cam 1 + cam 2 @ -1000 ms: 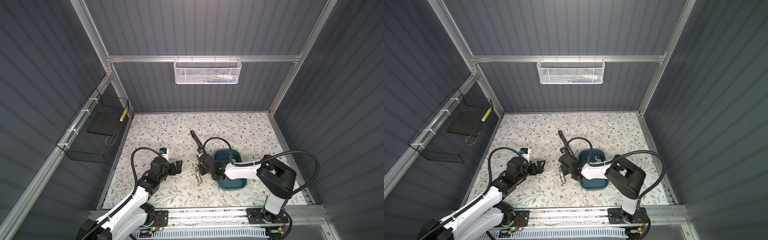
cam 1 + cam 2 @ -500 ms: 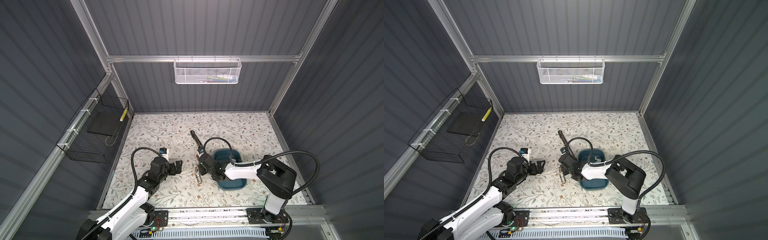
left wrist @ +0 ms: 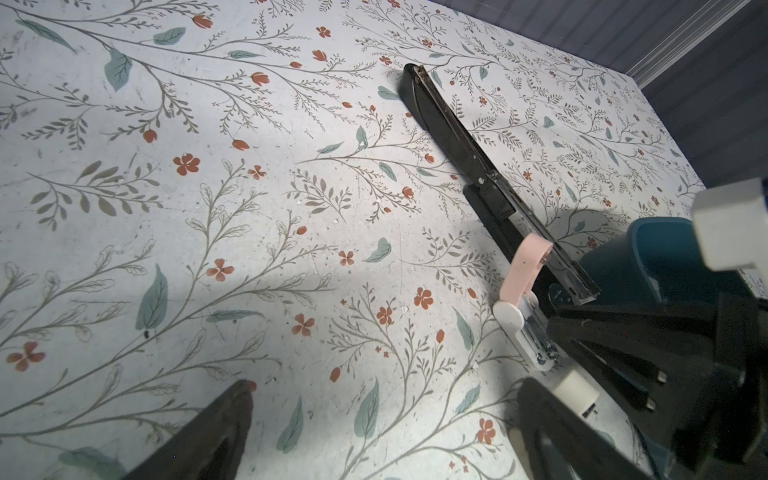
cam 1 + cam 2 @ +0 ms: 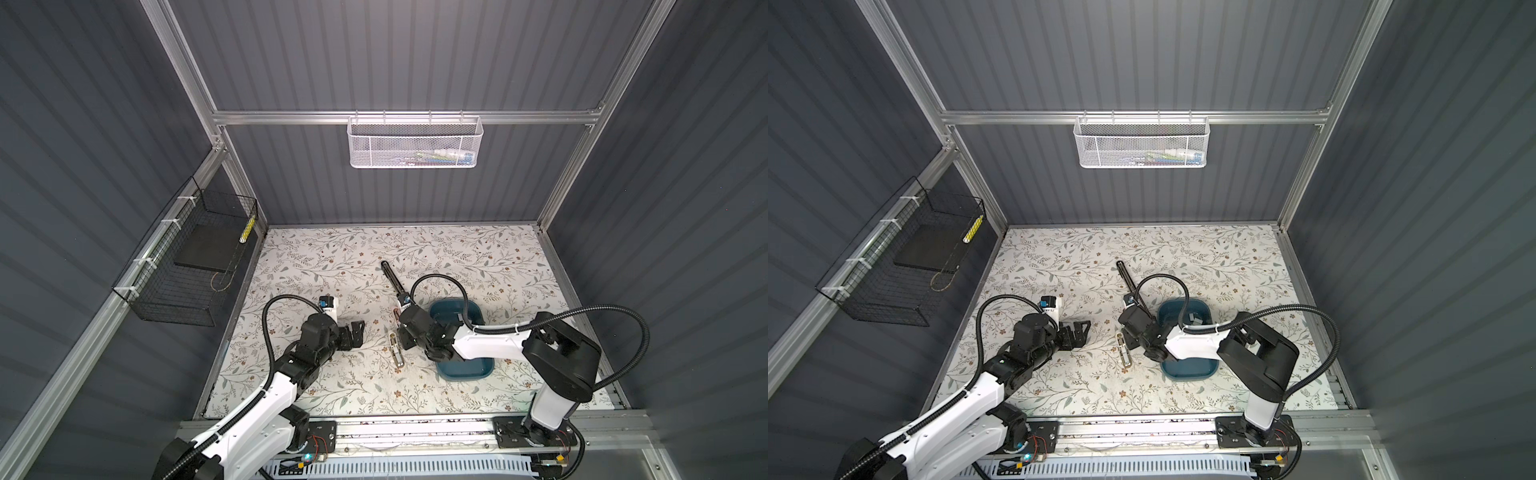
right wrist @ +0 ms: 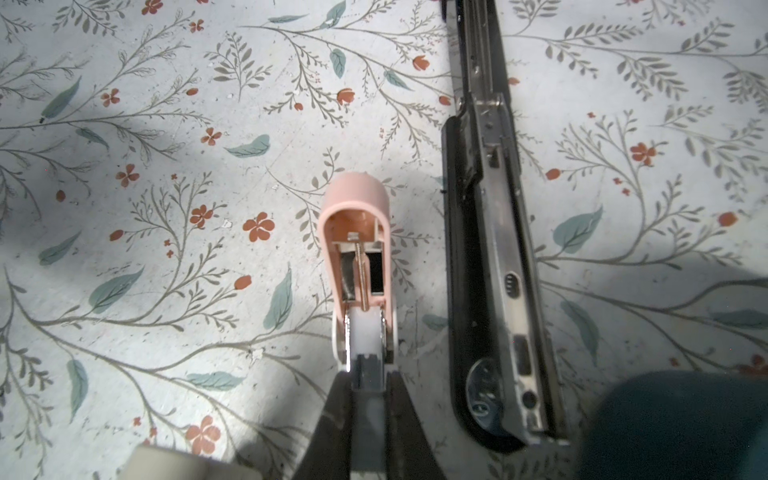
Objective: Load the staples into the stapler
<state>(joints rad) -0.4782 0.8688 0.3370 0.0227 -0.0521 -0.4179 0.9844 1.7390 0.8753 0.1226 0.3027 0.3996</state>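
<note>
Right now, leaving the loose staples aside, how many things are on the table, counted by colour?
black stapler: 1
pink stapler: 1
cream item: 1
blue tray: 1
Total: 4

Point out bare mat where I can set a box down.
Free: the mat behind the black stapler, and the front strip along the rail. Crowded: mid-mat, where the right gripper clamps the pink stapler beside the blue bin.
</note>
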